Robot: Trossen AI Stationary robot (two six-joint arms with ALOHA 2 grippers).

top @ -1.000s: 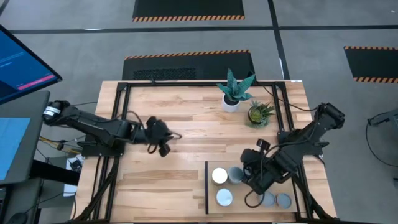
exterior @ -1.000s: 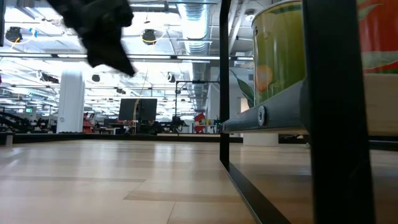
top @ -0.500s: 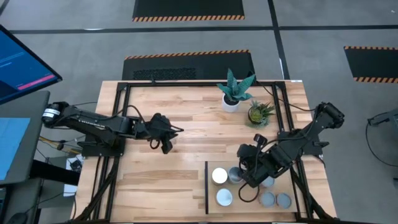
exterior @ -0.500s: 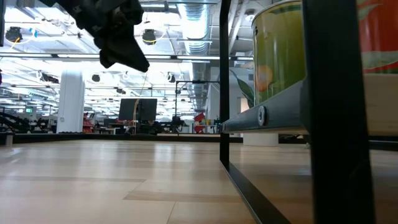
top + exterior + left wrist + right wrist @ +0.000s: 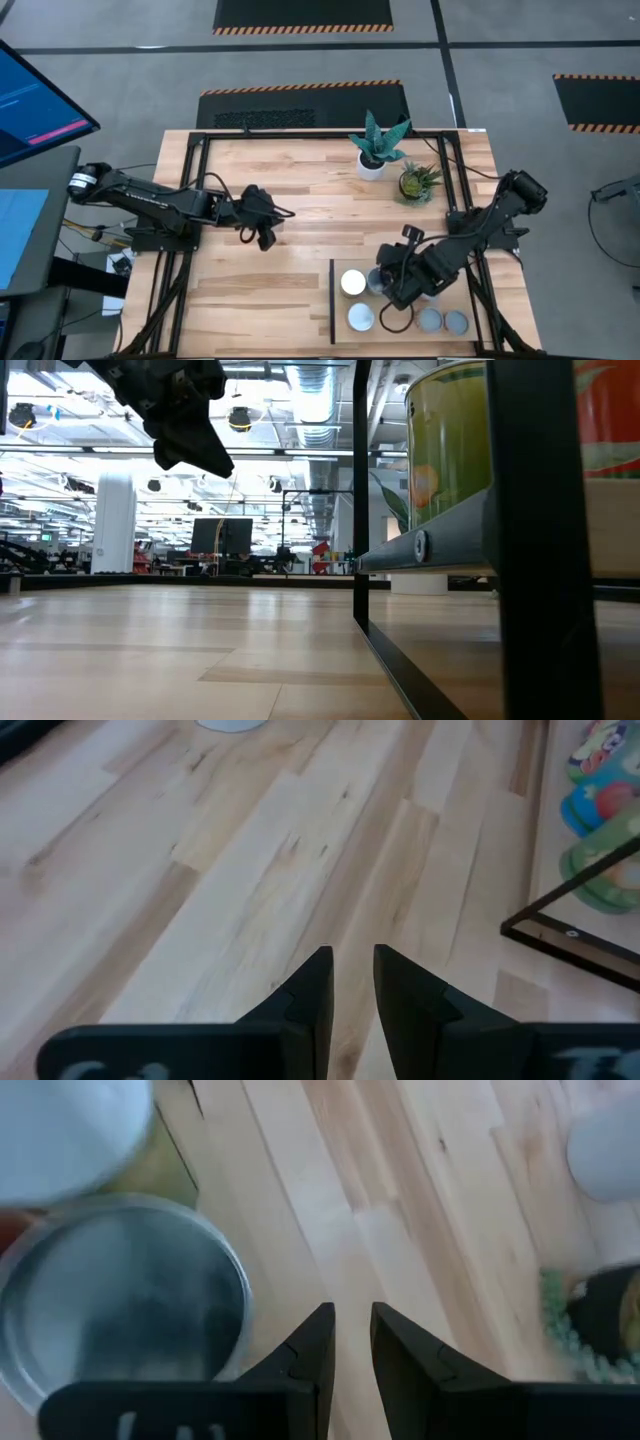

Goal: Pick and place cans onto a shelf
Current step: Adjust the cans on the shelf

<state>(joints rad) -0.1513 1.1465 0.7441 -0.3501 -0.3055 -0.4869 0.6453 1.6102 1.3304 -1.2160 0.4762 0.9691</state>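
On the shelf (image 5: 341, 302), the right gripper (image 5: 392, 290) and its arm cover part of the cans (image 5: 378, 281); how many lie beneath cannot be told. In the low view, two cans beside the black frame post (image 5: 530, 540) are cut off at the top edge.

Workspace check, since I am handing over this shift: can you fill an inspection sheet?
Surface: planked wooden tabletop, bare in the middle.
Job's things: round silvery-topped cans on the flat light-wood shelf.
Clutter: two potted plants at the far edge.
Grippers: left gripper above bare wood, narrow gap, holding nothing; right gripper beside a can, holding nothing.
Cables: dark cable looping by the right arm.
Surroundings: blue monitor; hazard-striped mats.
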